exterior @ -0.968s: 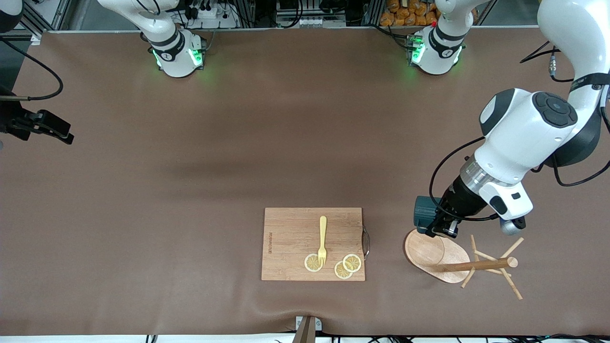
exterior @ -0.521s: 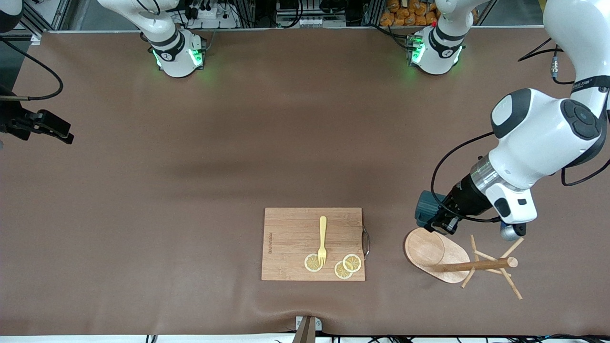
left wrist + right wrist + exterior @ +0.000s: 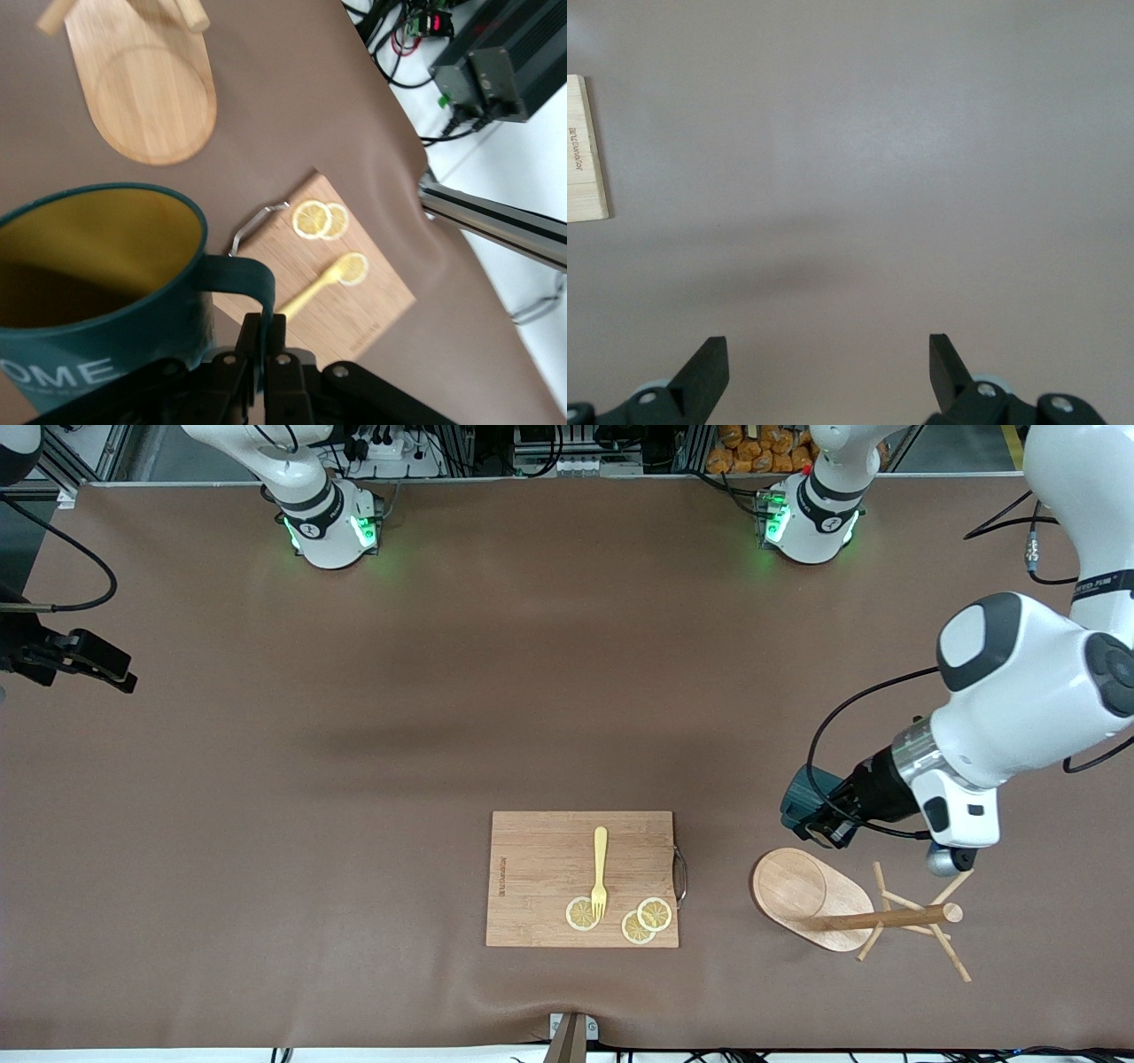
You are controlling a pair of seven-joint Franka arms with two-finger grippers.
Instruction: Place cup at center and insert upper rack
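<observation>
My left gripper (image 3: 264,347) is shut on the handle of the cup (image 3: 97,292), a dark teal mug with a yellowish inside and white lettering. In the front view the cup (image 3: 800,797) hangs in the left gripper (image 3: 822,828) over the brown table, just off the edge of the upper rack's base. The upper rack (image 3: 802,890), a light wooden mug tree, stands on its oval base (image 3: 151,97), with its post (image 3: 895,918) and thin pegs toward the left arm's end. My right gripper (image 3: 828,363) is open over bare table, holding nothing.
A bamboo cutting board (image 3: 580,877) lies beside the rack, toward the right arm's end. It carries a yellow fork (image 3: 600,872) and lemon slices (image 3: 645,919), and has a metal handle (image 3: 680,875). One end of the board (image 3: 585,150) shows in the right wrist view.
The left gripper still holds the cup and has barely moved. The right arm has not moved.
</observation>
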